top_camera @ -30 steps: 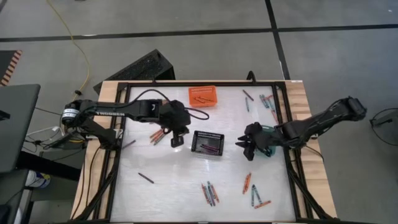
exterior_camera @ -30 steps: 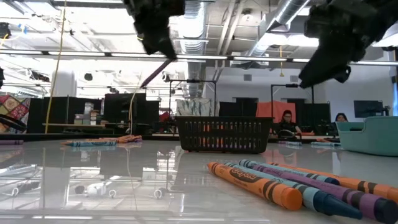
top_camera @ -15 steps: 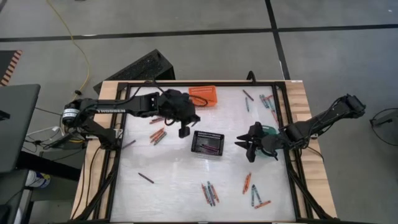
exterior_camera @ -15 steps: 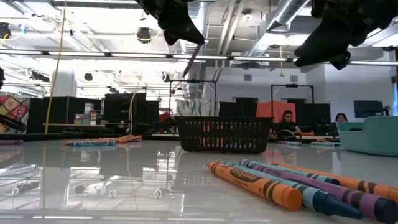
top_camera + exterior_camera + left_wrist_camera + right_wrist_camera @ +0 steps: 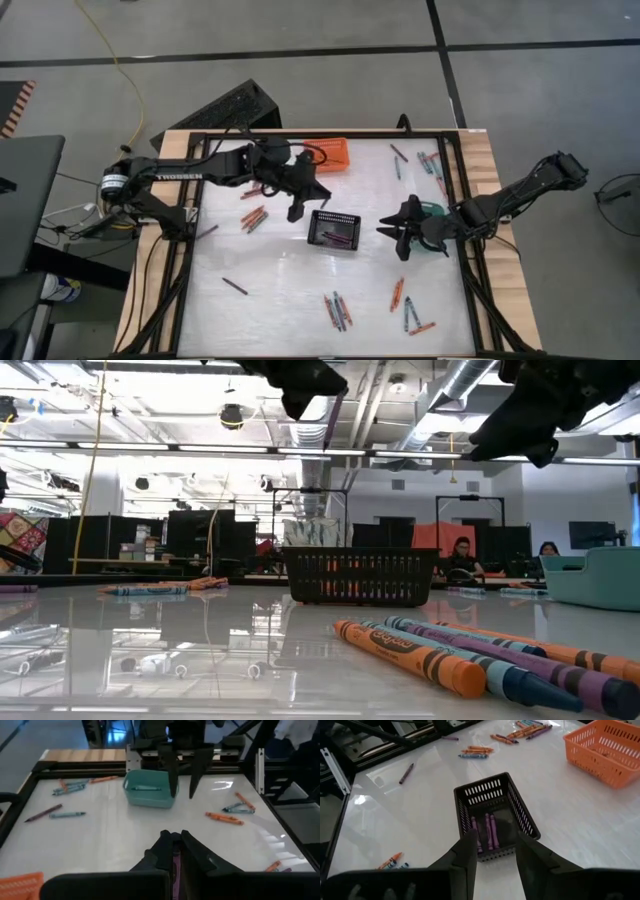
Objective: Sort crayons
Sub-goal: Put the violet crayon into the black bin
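Observation:
Crayons lie scattered on the white table: an orange-red cluster (image 5: 254,216) at the left, mixed ones (image 5: 336,310) near the front, more (image 5: 430,165) at the far right. My left gripper (image 5: 320,195) hovers high beside the black basket's (image 5: 334,229) far left corner, shut on a purple crayon (image 5: 332,420). My right gripper (image 5: 391,238) stands open in the air between the black basket and the teal basket (image 5: 432,215), with nothing between its fingers (image 5: 465,852). Purple crayons (image 5: 487,832) lie in the black basket. An orange basket (image 5: 325,152) stands at the far edge. My left gripper pinches the purple crayon between its two fingers, which reach toward the table's right side, sloping slightly down. The purple shows in the gap between the fingers (image 5: 176,864). The crayon's free end (image 5: 327,440) hangs steeply below the fingers, clear of the table.
A lone dark purple crayon (image 5: 234,286) lies near the front left. Several crayons (image 5: 450,660) lie close before the low camera. The black metal frame (image 5: 190,250) runs around the table. People sit in the room beyond the table's far side.
My left gripper has risen and gone toward the table's far right, from beside the orange-red cluster to the black basket's far left corner, tipping from pointing down toward level. It stayed shut on the purple crayon, which now hangs steeper.

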Available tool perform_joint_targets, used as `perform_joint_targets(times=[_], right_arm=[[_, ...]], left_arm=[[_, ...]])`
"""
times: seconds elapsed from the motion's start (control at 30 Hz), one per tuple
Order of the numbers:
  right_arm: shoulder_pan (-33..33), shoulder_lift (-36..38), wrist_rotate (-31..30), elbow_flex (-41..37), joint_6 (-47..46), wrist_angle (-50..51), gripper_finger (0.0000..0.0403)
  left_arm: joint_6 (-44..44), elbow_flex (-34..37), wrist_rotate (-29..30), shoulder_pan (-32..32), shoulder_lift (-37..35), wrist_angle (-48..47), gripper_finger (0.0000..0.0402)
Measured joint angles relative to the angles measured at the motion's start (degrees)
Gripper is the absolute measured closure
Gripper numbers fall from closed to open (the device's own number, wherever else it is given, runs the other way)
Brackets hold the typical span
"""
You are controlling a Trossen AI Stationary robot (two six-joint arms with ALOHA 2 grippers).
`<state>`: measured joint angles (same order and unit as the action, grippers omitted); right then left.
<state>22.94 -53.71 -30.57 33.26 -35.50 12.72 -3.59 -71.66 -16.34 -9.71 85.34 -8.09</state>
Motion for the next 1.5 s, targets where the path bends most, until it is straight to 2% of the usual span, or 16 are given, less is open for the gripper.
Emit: perform_joint_targets(times=[0.13,0.43,0.7,0.93,1.07,1.37,1.5], right_arm=[[0.5,0.0,-0.1,0.0,0.0,0.1,0.0275],[4.2,0.0,-1.0,0.0,-1.6,0.4,0.0275],[6.9,0.0,-2.8,0.0,-2.0,0.5,0.0275],[8.1,0.0,-3.0,0.0,-2.5,0.5,0.0275],[8.3,0.0,-3.2,0.0,-2.6,0.5,0.0275],[9.3,0.0,-4.0,0.0,-2.6,0.6,0.0275],[9.4,0.0,-4.1,0.0,-2.2,0.6,0.0275]], left_arm=[[0.4,0.0,-2.0,1.7,3.8,0.2,0.0400],[-2.9,-1.5,-1.0,6.0,15.0,0.9,0.0400],[-9.2,-10.6,4.7,7.1,23.3,-9.8,0.0400],[-10.2,-17.0,5.7,6.9,30.1,-19.9,0.0395],[-9.9,-18.4,6.7,7.1,32.0,-20.7,0.0365],[-9.9,-18.6,7.2,7.7,29.6,-20.0,0.0252],[-9.6,-18.7,12.3,8.3,26.6,-28.4,0.0226]])
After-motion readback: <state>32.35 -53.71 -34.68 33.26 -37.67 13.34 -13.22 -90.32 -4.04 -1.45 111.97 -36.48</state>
